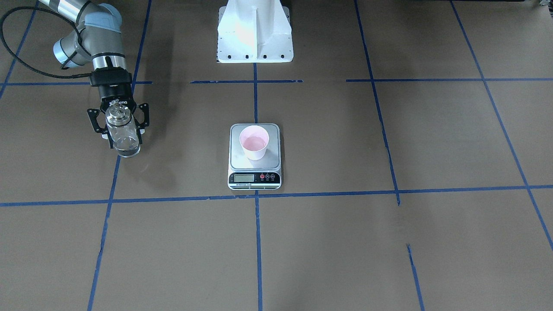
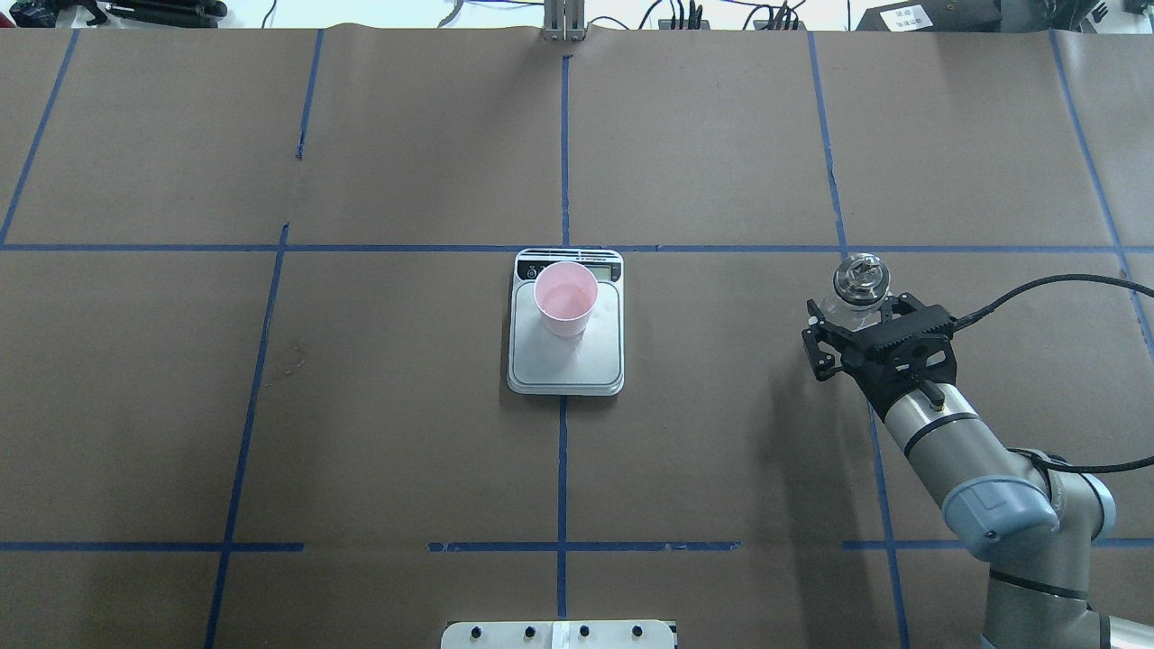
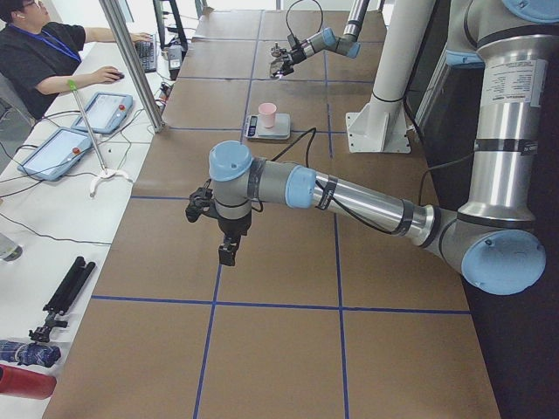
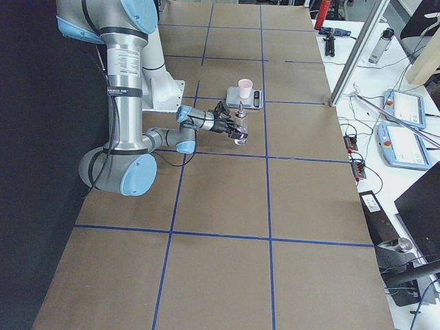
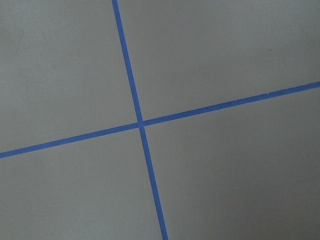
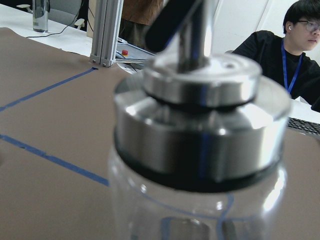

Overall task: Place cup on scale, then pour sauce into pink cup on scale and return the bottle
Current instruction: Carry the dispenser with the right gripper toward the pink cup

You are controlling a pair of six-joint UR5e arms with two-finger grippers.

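Front-facing view: at upper left the right gripper pinches the upright glass bottle by its sides. At centre the pink paper cup stands on the kitchen scale.

Overhead: the glass bottle sits right of centre, well apart from the kitchen scale.

Left side view: the left gripper hangs mid-frame. Spread or pressed together, I cannot tell.

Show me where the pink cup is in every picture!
Front-facing: pink cup in the middle, on the scale.
Overhead: pink cup in the middle.
Exterior left: pink cup top middle, far off.
Exterior right: pink cup top middle.
Left wrist: not there.
Right wrist: not there.
Landmark: the scale beneath it.
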